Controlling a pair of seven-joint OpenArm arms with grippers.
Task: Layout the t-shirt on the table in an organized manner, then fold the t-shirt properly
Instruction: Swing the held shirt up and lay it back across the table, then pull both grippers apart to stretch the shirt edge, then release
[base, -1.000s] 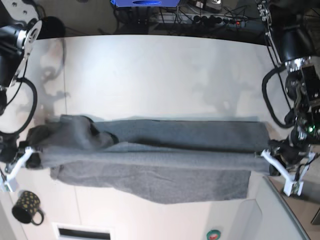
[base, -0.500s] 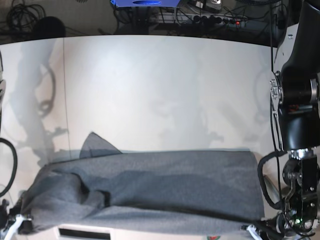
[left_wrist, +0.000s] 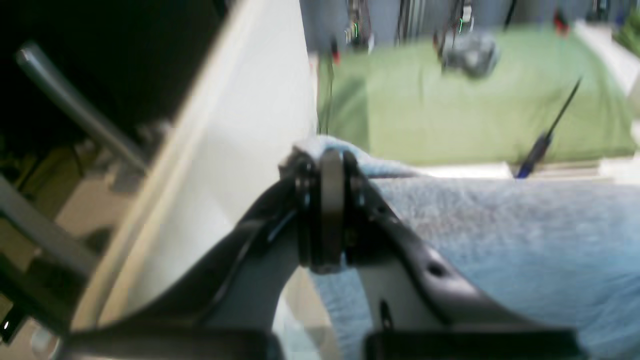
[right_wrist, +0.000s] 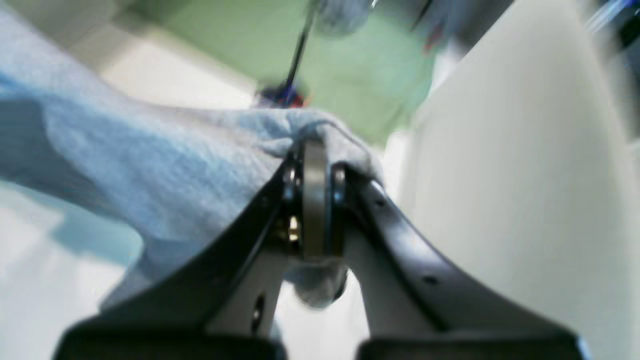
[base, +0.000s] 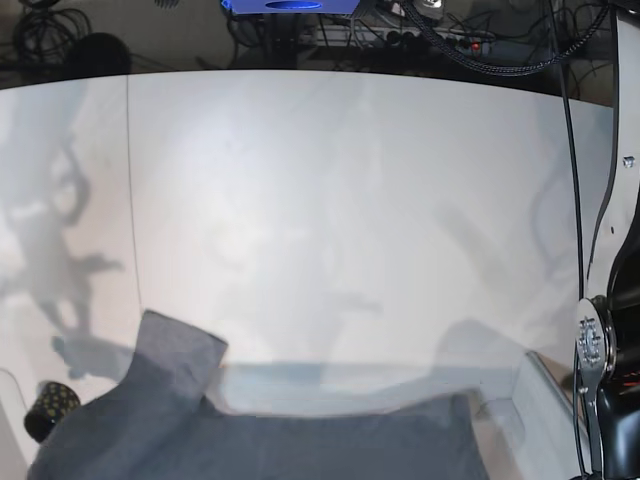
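left claw (left_wrist: 324, 210): clenched on a bunched corner of the t-shirt (left_wrist: 500, 240), a small lump of cloth poking out above the tips; out of frame in the base view.
right claw (right_wrist: 315, 200): clenched on another corner of the t-shirt, fabric wrapped over the tips and a fold hanging below them; also out of frame in the base view.
t-shirt position: held up well above the table, most of it off the bottom of the base view; one sleeve flap raised toward the near-left corner, just beside a dark mug (base: 48, 408).
long axis: parallel to the near edge, corner to corner between the two claws.
pointing: sleeve end toward the left edge as the base view shows it, straight hem end toward the right; neck opening not visible, so front or back cannot be told.
risk, slip: thin pinches on bunched corners; an uneven pull likely to drag one corner free.
risk, sag: cloth slack between the claws; probable crumpled landing instead of a flat spread.
risk, mug: sleeve close to the mug; a sweep across could snag or tip it.
risk, edge: much of the cloth beyond the bottom edge of the base view; could catch there.
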